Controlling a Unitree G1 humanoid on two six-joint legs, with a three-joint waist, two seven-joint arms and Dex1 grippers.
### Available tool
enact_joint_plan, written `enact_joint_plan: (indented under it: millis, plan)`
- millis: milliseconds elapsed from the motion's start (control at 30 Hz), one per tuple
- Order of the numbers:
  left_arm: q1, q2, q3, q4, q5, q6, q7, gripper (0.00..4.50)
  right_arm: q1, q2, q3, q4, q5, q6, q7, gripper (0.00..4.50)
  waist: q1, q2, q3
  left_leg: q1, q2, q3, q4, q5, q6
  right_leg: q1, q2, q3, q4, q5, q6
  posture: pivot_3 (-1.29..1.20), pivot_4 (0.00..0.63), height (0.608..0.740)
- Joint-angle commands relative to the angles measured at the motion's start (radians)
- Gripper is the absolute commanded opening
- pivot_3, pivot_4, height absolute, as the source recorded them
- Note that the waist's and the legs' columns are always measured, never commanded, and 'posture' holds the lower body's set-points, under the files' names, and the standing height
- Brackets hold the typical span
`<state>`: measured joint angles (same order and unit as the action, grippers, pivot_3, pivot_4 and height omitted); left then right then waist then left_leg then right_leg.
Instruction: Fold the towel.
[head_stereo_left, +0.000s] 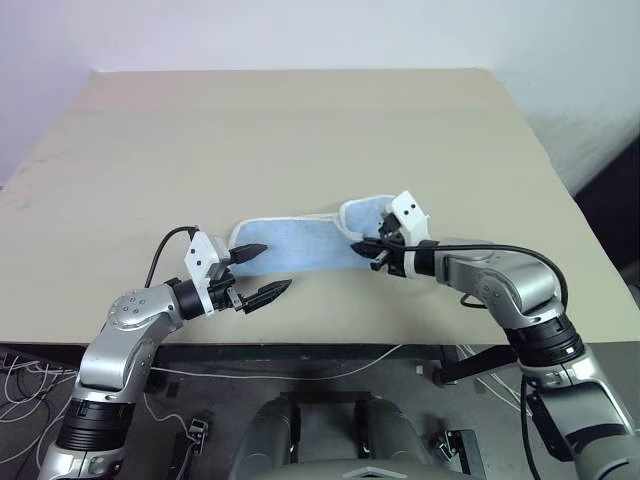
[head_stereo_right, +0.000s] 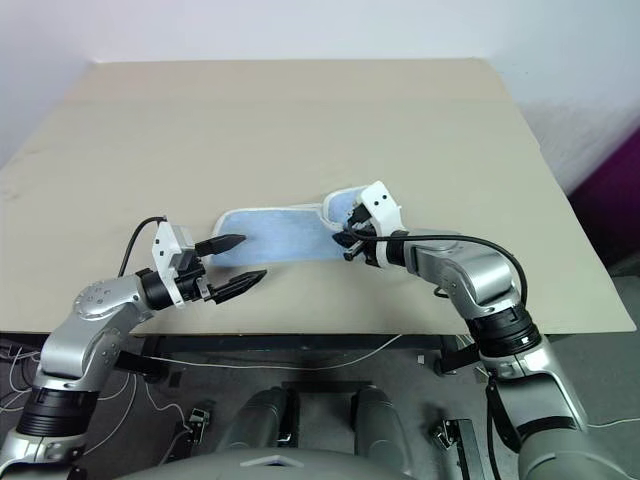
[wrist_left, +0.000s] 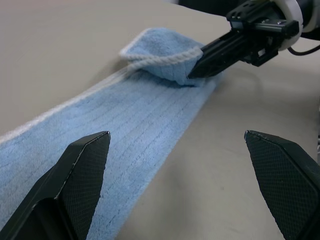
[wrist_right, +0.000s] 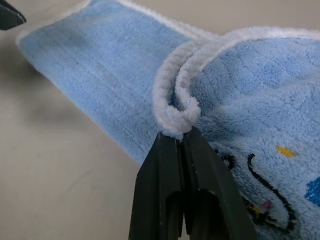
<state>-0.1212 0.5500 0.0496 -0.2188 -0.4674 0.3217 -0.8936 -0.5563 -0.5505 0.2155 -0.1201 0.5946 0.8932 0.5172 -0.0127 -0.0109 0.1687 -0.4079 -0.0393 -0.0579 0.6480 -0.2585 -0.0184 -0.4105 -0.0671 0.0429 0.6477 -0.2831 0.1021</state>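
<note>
I see the towel (head_stereo_left: 300, 243) lying as a long folded strip near the table's (head_stereo_left: 300, 130) front edge. My right gripper (head_stereo_left: 368, 251), at the strip's 3 o'clock end, pinches the white piped edge. My left gripper (head_stereo_left: 256, 271) hangs spread wide at its 9 o'clock end, apart from the cloth.

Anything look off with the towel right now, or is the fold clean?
The towel lies as a narrow strip on the table. Its right end is lifted and curled over, with the white edging bunched into a roll where the right claw pinches it. The left claw is open at the other end, gripping nothing.
</note>
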Motion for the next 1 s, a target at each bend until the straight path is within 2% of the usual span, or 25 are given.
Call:
enact_joint_plan:
  millis: [33,267,433,467,533,667,767,833,1000]
  plan:
    - [-0.013,0.001,0.001,-0.041,-0.011,-0.01,-0.004,4.5,0.014,0.007,-0.05,-0.08,0.031,0.027,0.039,0.97,0.0,0.0,0.0,0.0,0.0,0.0,0.0,0.0,0.0,0.0,0.0,0.0,0.0,0.0,0.0,0.0,0.15,0.74]
    - [0.003,-0.003,0.018,-0.049,-0.027,0.0,0.005,4.5,0.028,-0.016,-0.14,-0.123,0.024,0.012,0.058,3.31,0.0,0.0,0.0,0.0,0.0,0.0,0.0,0.0,0.0,0.0,0.0,0.0,0.0,0.0,0.0,0.0,0.15,0.74]
    - [0.025,-0.047,0.088,-0.081,-0.116,0.041,0.071,4.5,-0.006,-0.006,-0.228,-0.061,0.004,-0.077,0.072,3.31,0.0,0.0,0.0,0.0,0.0,0.0,0.0,0.0,0.0,0.0,0.0,0.0,0.0,0.0,0.0,0.0,0.15,0.74]
    - [0.029,-0.063,0.106,-0.093,-0.145,0.062,0.097,4.5,-0.017,0.004,-0.232,-0.028,-0.011,-0.105,0.073,2.87,0.0,0.0,0.0,0.0,0.0,0.0,0.0,0.0,0.0,0.0,0.0,0.0,0.0,0.0,0.0,0.0,0.15,0.74]
    - [0.039,-0.089,0.136,-0.114,-0.197,0.101,0.143,4.5,-0.035,0.03,-0.228,0.034,-0.034,-0.158,0.085,2.42,-0.002,0.0,0.0,0.0,0.0,0.0,0.0,0.0,0.0,0.0,0.0,0.0,0.0,0.0,0.0,0.0,0.15,0.74]
    - [0.061,-0.147,0.179,-0.147,-0.273,0.166,0.255,4.5,-0.051,0.094,-0.177,0.179,-0.119,-0.31,0.132,1.03,-0.002,0.0,0.0,0.0,0.0,0.0,0.0,0.0,0.0,0.0,0.001,0.0,0.0,0.0,0.0,0.0,0.15,0.74]
    - [0.079,-0.186,0.189,-0.175,-0.279,0.191,0.347,4.5,-0.05,0.133,-0.124,0.309,-0.208,-0.434,0.162,0.02,-0.002,0.0,0.0,0.0,0.0,0.0,0.0,0.0,0.0,0.0,0.001,0.0,0.001,0.0,0.0,0.0,0.15,0.74]
    - [0.09,-0.205,0.181,-0.195,-0.247,0.196,0.417,4.5,-0.036,0.155,-0.09,0.393,-0.26,-0.504,0.185,0.02,0.0,0.0,0.0,0.0,0.0,0.0,0.0,0.0,0.0,0.0,0.002,0.0,0.001,0.0,0.0,0.0,0.15,0.74]
    - [0.141,-0.268,0.184,-0.282,-0.297,0.257,0.568,4.5,0.022,0.167,-0.012,0.497,-0.376,-0.65,0.246,0.02,-0.001,0.0,0.0,0.0,-0.001,0.0,0.001,0.0,0.0,0.0,0.002,0.0,0.001,0.0,0.0,0.0,0.15,0.74]
